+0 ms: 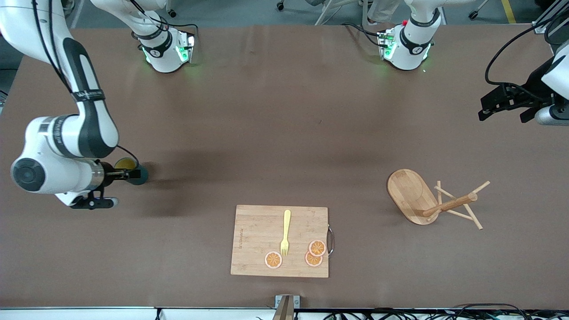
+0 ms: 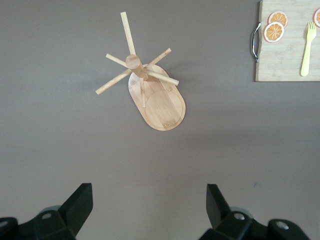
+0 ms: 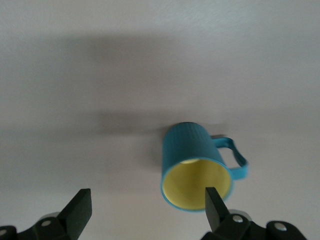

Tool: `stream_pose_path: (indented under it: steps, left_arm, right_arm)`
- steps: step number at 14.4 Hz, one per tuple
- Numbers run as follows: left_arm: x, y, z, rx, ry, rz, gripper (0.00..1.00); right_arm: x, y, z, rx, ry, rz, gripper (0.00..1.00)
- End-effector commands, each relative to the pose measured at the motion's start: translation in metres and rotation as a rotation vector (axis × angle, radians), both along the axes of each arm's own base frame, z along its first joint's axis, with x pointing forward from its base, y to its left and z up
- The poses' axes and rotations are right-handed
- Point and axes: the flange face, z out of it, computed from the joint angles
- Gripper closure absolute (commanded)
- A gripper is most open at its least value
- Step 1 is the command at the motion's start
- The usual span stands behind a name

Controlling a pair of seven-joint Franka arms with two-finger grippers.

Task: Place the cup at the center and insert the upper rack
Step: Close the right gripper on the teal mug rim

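Observation:
The cup (image 3: 195, 170), a teal mug with a yellow inside and a side handle, stands upright on the table toward the right arm's end. My right gripper (image 3: 147, 205) hangs open just above it, one finger (image 3: 215, 205) over its rim. In the front view the right gripper (image 1: 126, 173) hides part of the cup (image 1: 140, 176). The upper rack (image 1: 418, 198), a wooden mug tree, stands upright toward the left arm's end, post and pegs (image 1: 449, 205) off the table. My left gripper (image 1: 504, 113) waits open in the air, with the rack (image 2: 155, 100) in its wrist view.
A bamboo cutting board (image 1: 258, 249) lies nearer the front camera than the cup and the rack. On it are a yellow fork (image 1: 285, 231) and three orange slices (image 1: 317, 248). Part of the board (image 2: 285, 60) shows in the left wrist view.

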Motion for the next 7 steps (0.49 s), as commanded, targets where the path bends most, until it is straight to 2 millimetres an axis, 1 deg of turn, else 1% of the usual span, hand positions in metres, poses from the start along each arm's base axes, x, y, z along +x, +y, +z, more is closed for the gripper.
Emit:
stream_pose_path:
  steps: [1,2,5,7]
  left_arm:
    - [-0.002,0.0,0.005,-0.005,-0.014,-0.011,0.0]
    - [-0.002,0.0,0.005,-0.005,-0.014,-0.011,0.0]
    - [-0.001,0.001,0.005,-0.005,-0.015,-0.01,0.0]
    - [-0.001,0.001,0.005,-0.005,-0.015,-0.01,0.0]
  right_arm:
    - [-0.015,-0.006,-0.018,-0.001,0.009,-0.017,0.0]
    - [-0.016,-0.008,-0.02,0.0,0.013,-0.021,0.0]
    - [-0.031,-0.015,-0.041,-0.001,0.049,-0.035,0.01]
    - [-0.035,-0.015,-0.046,-0.001,0.061,-0.039,0.06]
